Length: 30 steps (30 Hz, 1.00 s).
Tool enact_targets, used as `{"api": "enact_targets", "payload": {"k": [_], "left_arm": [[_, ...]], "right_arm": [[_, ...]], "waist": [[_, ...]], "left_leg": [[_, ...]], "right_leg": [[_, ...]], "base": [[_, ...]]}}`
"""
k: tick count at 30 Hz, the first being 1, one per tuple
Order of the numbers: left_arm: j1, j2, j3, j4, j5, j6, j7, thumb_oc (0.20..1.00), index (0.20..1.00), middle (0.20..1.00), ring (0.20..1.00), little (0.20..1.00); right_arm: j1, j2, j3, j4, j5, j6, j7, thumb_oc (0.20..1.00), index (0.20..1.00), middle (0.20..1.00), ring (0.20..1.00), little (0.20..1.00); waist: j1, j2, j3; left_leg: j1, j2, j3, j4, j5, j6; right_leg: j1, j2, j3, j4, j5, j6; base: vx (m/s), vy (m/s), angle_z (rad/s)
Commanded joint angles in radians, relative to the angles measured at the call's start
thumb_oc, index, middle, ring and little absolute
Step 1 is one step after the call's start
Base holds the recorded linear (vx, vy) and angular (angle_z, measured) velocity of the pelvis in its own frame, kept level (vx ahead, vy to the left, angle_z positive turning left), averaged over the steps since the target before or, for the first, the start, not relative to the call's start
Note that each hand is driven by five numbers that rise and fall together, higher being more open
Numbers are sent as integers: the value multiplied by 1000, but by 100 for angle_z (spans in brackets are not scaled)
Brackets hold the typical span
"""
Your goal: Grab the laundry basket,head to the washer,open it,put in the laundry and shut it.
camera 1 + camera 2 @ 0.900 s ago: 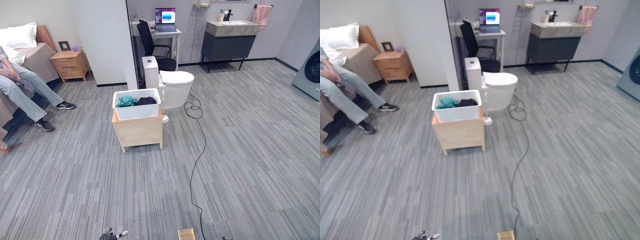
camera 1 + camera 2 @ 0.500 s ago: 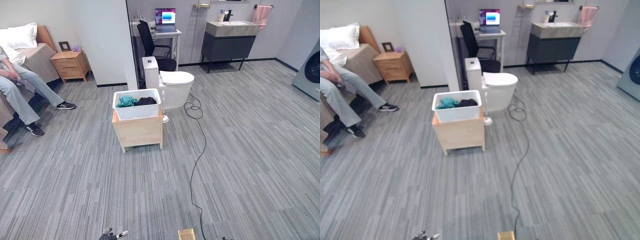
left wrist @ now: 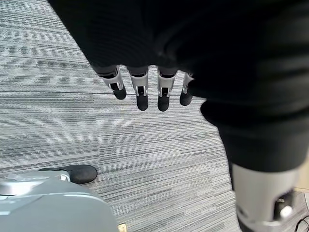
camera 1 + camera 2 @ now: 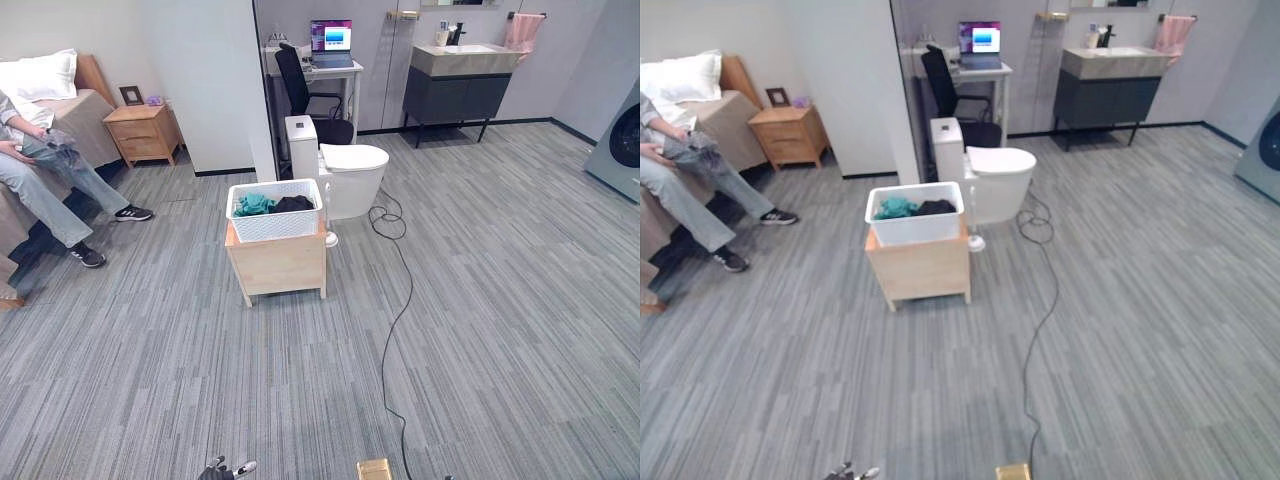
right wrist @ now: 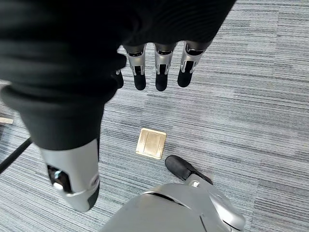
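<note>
only the person (image 4: 40,170) on the bed shifts their legs; basket (image 4: 274,208) sits untouched on the crate (image 4: 277,265), left hand (image 3: 145,82) and right hand (image 5: 159,63) hang loose and empty, approach not started.

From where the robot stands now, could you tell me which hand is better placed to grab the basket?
Neither, really: the basket sits on a wooden stand well ahead. The left hand and the right hand both hang open over the carpet.
</note>
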Motion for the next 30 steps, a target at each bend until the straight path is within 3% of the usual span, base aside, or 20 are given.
{"api": "enact_targets", "payload": {"k": [1, 14, 15, 17, 18, 19, 20, 21, 22, 23, 26, 28, 30], "left_arm": [[-51, 33, 1, 87, -2, -21, -5, 1000, 1000, 1000, 1000, 1000], [-61, 43, -5, 74, -11, -16, -3, 1000, 1000, 1000, 1000, 1000], [-64, 45, -9, 69, -22, -16, -3, 1000, 1000, 1000, 1000, 1000], [-65, 45, -9, 69, -22, -16, -3, 1000, 1000, 1000, 1000, 1000], [-70, 44, -13, 67, -30, -14, -5, 1000, 1000, 1000, 1000, 1000], [-75, 43, -17, 62, -39, -13, -3, 1000, 1000, 1000, 1000, 1000], [-91, 44, -21, 46, -64, -14, -2, 1000, 1000, 1000, 1000, 1000], [-98, 45, -21, 43, -74, -13, 0, 1000, 1000, 1000, 1000, 1000], [-98, 45, -21, 43, -74, -13, 0, 1000, 1000, 1000, 1000, 1000], [-105, 42, -21, 37, -84, -15, 5, 1000, 1000, 1000, 1000, 1000], [-101, 41, -27, 31, -80, -18, 3, 1000, 1000, 1000, 1000, 1000], [-94, 42, -24, 44, -77, -19, 3, 1000, 1000, 1000, 1000, 1000], [-93, 44, -22, 55, -78, -19, 6, 1000, 1000, 1000, 1000, 1000]], "right_arm": [[-23, 11, 21, 55, 5, -17, 3, 1000, 1000, 1000, 1000, 1000], [-30, -1, 19, 51, 26, -13, 9, 1000, 1000, 1000, 1000, 1000], [-31, -1, 16, 52, 35, -15, 9, 1000, 1000, 1000, 1000, 1000], [-31, -1, 16, 52, 35, -15, 9, 1000, 1000, 1000, 1000, 1000], [-31, 0, 15, 55, 45, -19, 10, 1000, 1000, 1000, 1000, 1000], [-31, -3, 10, 56, 58, -22, 7, 1000, 1000, 1000, 1000, 1000], [-38, -15, 6, 52, 72, -25, 4, 1000, 1000, 1000, 1000, 1000], [-44, -19, 11, 49, 77, -25, 2, 1000, 1000, 1000, 1000, 1000], [-44, -19, 11, 49, 77, -25, 2, 1000, 1000, 1000, 1000, 1000], [-54, -29, 17, 52, 75, -23, 0, 1000, 1000, 1000, 1000, 1000], [-63, -43, 11, 59, 88, -21, -9, 1000, 1000, 1000, 1000, 1000], [-74, -46, 10, 59, 96, -28, -16, 1000, 1000, 1000, 1000, 1000], [-81, -45, 11, 58, 98, -30, -19, 1000, 1000, 1000, 1000, 1000]], "waist": [[-13, -44, -22], [-16, -38, 4], [-16, -40, 28], [-17, -40, 28], [-17, -47, 54], [-16, -50, 78], [-12, -55, 127], [-9, -64, 145], [-11, -63, 144], [-13, -68, 160], [6, -70, 159], [30, -65, 144], [43, -66, 135]], "left_leg": [[-3, 66, -82, -65, 12, -69], [-6, 98, -93, -65, 27, -89], [-34, 117, -99, 2, 17, -101], [-36, 117, -100, 4, 16, -101], [-89, 127, -112, 115, 3, -119], [-145, 122, -125, 206, 24, -129], [-272, 92, -164, 407, 114, -133], [-328, 76, -167, 490, 140, -130], [-333, 76, -169, 495, 138, -130], [-398, 86, -111, 533, 129, -115], [-430, 86, -19, 363, 89, -97], [-432, 59, -37, 186, 132, -97], [-475, 42, -55, 122, 164, -100]], "right_leg": [[2, -131, -10, 7, -25, 134], [1, -99, 1, 7, -40, 111], [0, -84, 6, 27, -56, 93], [-1, -84, 5, 28, -56, 93], [3, -65, 5, 46, -78, 67], [6, -57, 0, 55, -84, 51], [4, -49, -17, 65, -82, 30], [10, -47, -23, 63, -84, 22], [8, -46, -25, 63, -84, 22], [26, -41, -46, 49, -96, 16], [44, -35, -56, 27, -121, 20], [64, -23, -53, 16, -149, 32], [84, -18, -46, 19, -179, 40]], "base": [[0, 0, 0], [8, -58, 0], [-25, -101, 3], [-14, -114, 8], [-37, -182, -1], [-104, -263, 18], [-107, -185, 36], [-74, -128, 48], [46, -96, 23], [104, -51, 5], [219, 35, 30], [274, 118, 16], [355, 154, 6]]}}
